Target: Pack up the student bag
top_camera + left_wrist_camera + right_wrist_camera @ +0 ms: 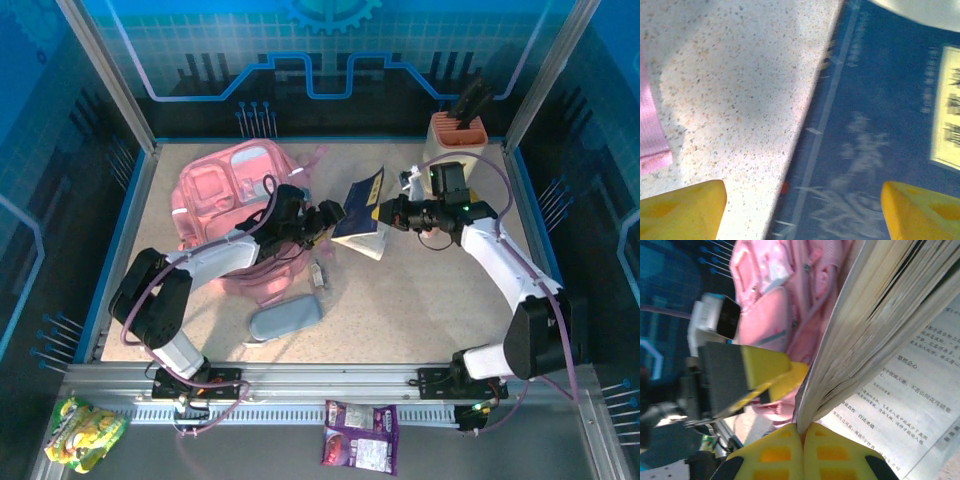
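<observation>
Right gripper (pixel 802 442): you are clamping it, fingers pressed together, on the lower edge of the book (pixel 362 208), whose pages are fanning open above the grip. Left gripper (pixel 802 207): you are holding it with its fingers (pixel 685 207) wide apart, gripping nothing, hanging over the blue cover where that meets the table (pixel 730 90).

Bag (pixel 225 190): it is lying at the far left of the table, to the left of both grippers. Your left arm is reaching across its near side, so that arm is the nearer one. Whether its mouth is standing open cannot be told.

The book is sitting between the two grippers, its long axis running far to near. Judged from this, the coming move is calling for leftward travel toward the bag.

Strap (pixel 652 145): its pink end is lying on the table beyond the left gripper.
</observation>
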Tool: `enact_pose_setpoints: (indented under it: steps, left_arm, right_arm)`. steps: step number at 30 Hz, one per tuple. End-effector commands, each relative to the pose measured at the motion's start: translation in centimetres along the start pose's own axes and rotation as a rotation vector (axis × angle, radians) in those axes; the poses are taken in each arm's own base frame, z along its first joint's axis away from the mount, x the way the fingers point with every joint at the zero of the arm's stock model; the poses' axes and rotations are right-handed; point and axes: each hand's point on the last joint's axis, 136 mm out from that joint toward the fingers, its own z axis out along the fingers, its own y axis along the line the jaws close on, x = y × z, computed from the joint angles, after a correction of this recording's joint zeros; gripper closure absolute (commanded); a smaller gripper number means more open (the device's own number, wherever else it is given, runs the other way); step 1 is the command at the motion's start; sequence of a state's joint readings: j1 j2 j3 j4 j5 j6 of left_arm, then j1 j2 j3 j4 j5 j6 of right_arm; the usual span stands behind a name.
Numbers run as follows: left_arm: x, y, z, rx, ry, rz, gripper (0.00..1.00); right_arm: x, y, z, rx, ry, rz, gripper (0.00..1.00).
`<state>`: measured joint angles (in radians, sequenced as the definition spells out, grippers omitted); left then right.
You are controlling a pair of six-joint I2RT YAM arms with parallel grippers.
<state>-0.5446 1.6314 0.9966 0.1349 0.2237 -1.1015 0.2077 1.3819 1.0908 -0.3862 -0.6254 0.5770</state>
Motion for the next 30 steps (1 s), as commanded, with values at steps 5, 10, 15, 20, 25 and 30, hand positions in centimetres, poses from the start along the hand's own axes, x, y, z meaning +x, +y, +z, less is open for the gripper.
enact_pose_setpoints:
  steps: [5,10,15,20,25,30]
  left_arm:
    - [0.0,-3.4,-1.0,0.160,0.029,-0.015,0.20]
    - [-0.2,-5.7,-1.8,0.251,0.023,0.016,0.36]
    - [-0.3,-6.7,-2.6,0.267,0.011,0.045,0.58]
    - [-0.2,-7.5,-3.2,0.270,0.009,0.068,0.83]
    - [-0.8,-9.1,-4.7,0.290,-0.030,0.090,1.00]
    - [-1.1,-12.1,-6.2,0.351,-0.061,0.123,1.00]
  right_arm:
    - [-0.5,3.8,-1.4,-0.203,-0.034,0.010,1.00]
    - [0.2,1.8,-0.4,-0.180,-0.006,0.043,1.00]
    - [0.5,0.3,0.0,-0.160,0.003,0.063,1.00]
    - [0.5,-0.3,0.2,-0.161,0.007,0.076,1.00]
    - [1.0,-1.3,-0.1,-0.146,0.012,0.102,0.65]
    - [2.3,-2.4,-0.9,-0.120,0.009,0.161,0.27]
